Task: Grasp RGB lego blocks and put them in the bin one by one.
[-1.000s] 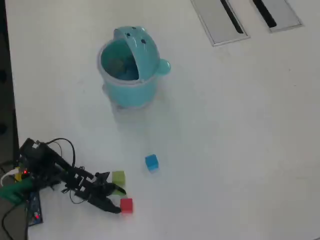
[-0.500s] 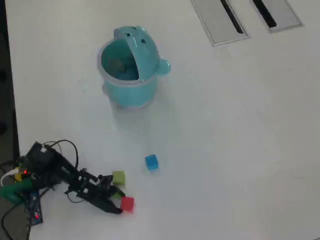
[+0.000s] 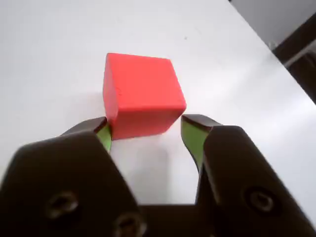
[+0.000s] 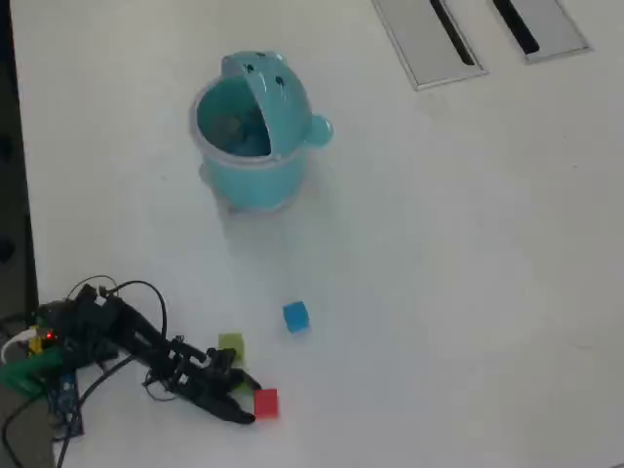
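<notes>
In the overhead view we see our black gripper (image 4: 246, 403) low on the white table (image 4: 458, 292), at the left, its tips at the small red plastic cube (image 4: 265, 403). The wrist view shows the jaws parted wide around that cube's near edge, one green-lined fingertip (image 3: 103, 134) touching it, the other just clear. The yellowish-green cube (image 4: 231, 345) lies just behind the gripper, the blue cube (image 4: 295, 316) farther right, and the light blue round plastic bin (image 4: 255, 146) stands well apart, its lid flipped up.
</notes>
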Motion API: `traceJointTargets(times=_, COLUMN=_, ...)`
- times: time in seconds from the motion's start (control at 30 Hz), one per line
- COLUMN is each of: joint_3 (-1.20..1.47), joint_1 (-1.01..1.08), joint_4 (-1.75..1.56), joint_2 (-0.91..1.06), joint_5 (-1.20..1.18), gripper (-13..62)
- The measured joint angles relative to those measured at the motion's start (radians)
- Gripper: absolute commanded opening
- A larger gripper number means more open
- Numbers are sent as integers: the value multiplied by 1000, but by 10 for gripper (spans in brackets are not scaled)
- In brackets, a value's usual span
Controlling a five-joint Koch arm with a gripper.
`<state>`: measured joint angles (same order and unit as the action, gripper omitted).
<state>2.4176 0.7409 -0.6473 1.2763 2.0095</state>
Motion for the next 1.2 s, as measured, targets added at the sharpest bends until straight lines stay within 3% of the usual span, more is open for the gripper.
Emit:
traceJointTargets(times=0.23, joint_3=-15, joint_1=-2, joint_4=2, joint_2=-3, joint_5=-55, gripper=33)
traceJointTargets(times=0.4, joint_3=-18, joint_1=-5, joint_4=0, joint_2=-3, joint_5=-64, gripper=38)
traceJointTargets(times=0.43, joint_3=-18, joint_1=-5, joint_4=0, joint_2=-2, joint_5=-69, gripper=73)
traceJointTargets(times=0.5, joint_3=-18, joint_1=-8, joint_4=0, joint_2=-2, joint_5=-72, gripper=256)
traceJointTargets(times=0.57, joint_3=-18, joint_1=-9, joint_4=0, joint_2=-2, joint_5=-72, gripper=338)
traceJointTargets(times=1.2, joint_3=-196, joint_1=25, joint_4=52, joint_2=-43, joint_5=78, gripper=335)
